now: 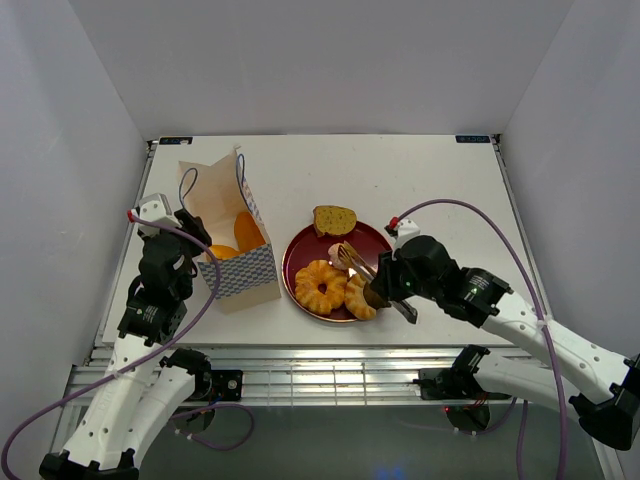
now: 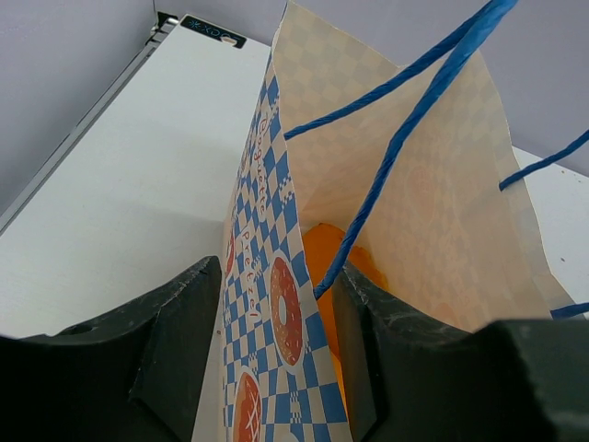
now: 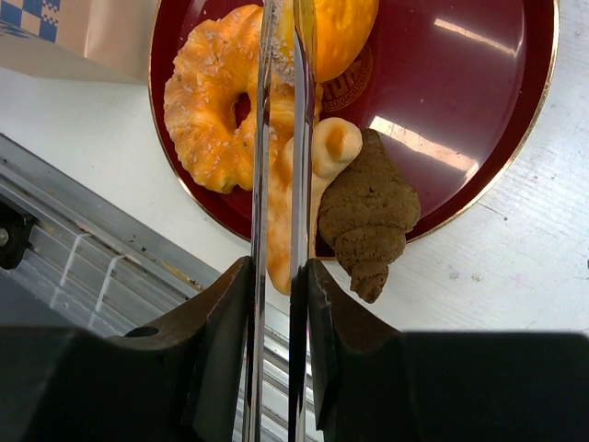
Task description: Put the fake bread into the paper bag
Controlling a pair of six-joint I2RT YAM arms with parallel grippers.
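The paper bag (image 1: 232, 262) stands open left of the plate, with orange fake bread (image 1: 241, 233) inside. My left gripper (image 1: 197, 240) is part open around the bag's near wall (image 2: 269, 230), one finger outside and one inside; the orange bread (image 2: 320, 258) shows below. My right gripper (image 1: 388, 288) is shut on metal tongs (image 1: 354, 262). The tongs (image 3: 276, 138) reach over the dark-red plate (image 3: 460, 83), their arms nearly together above a long pale twisted pastry (image 3: 280, 216). A sugared ring pastry (image 3: 207, 110), an orange roll (image 3: 339, 32) and a brown croissant (image 3: 368, 216) lie beside them.
A brown bread slice (image 1: 333, 219) lies at the plate's far rim (image 1: 378, 236). The ring pastry (image 1: 320, 285) sits at the plate's near left. The table's near edge and metal rails (image 3: 83, 249) run just below the plate. White walls enclose the table.
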